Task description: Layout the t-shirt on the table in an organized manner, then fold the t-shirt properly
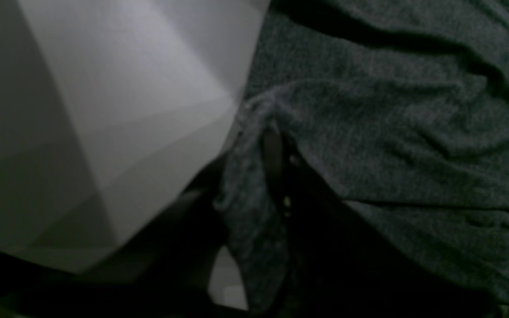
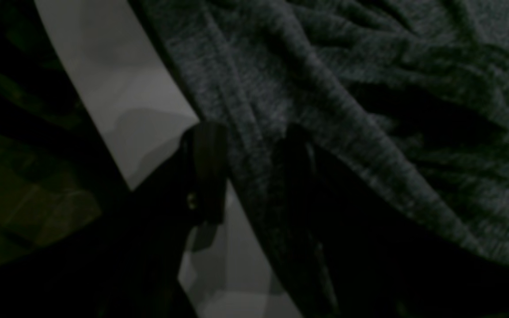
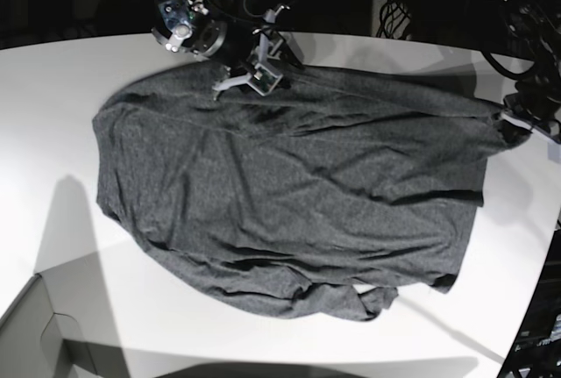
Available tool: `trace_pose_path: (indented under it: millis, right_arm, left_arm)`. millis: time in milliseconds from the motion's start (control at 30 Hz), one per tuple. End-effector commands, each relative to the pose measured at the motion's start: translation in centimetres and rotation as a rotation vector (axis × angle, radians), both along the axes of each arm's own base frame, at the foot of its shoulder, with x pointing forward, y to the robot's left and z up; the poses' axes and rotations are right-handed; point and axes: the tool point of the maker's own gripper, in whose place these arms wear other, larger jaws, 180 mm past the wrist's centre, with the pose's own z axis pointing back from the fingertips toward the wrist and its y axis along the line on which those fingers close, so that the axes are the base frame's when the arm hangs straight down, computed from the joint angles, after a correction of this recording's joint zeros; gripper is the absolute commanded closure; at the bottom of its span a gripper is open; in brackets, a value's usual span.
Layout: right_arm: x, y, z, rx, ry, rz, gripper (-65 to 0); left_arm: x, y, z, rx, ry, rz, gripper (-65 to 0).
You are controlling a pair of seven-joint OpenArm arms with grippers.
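Base view shows the t-shirt (image 3: 289, 211), a soft heather-grey knit, spread rumpled across the smooth white table (image 3: 53, 106). Left gripper (image 3: 513, 124) fingers are clamped on the shirt's edge, likely to stretch it flat. Right gripper (image 3: 250, 75) fingers stand apart astride a fold at the shirt's far edge.

Dark grey t-shirt (image 3: 289, 194) lies spread and wrinkled across the white table (image 3: 53, 115); near hem bunched.
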Motion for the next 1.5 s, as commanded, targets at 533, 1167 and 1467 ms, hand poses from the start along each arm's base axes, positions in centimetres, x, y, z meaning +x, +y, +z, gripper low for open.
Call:
trace_pose_path:
  millis: [533,1167,1467]
  right_arm:
    - [0.6,-0.4,3.5,0.024,-0.100,0.008,0.0]
    - [7.3,-3.0,8.9,-0.036,-0.295,-0.066,0.0]
    - [4.2,0.1,7.8,-0.016,-0.243,0.036,0.0]
  left_arm:
    - [0.9,0.4,1.5,0.019,-0.052,-0.005,-0.1]
    - [1.2,0.4,1.9,0.026,-0.065,-0.008,-0.1]
    - [2.0,-0.2,3.0,0.001,-0.118,-0.022,-0.1]
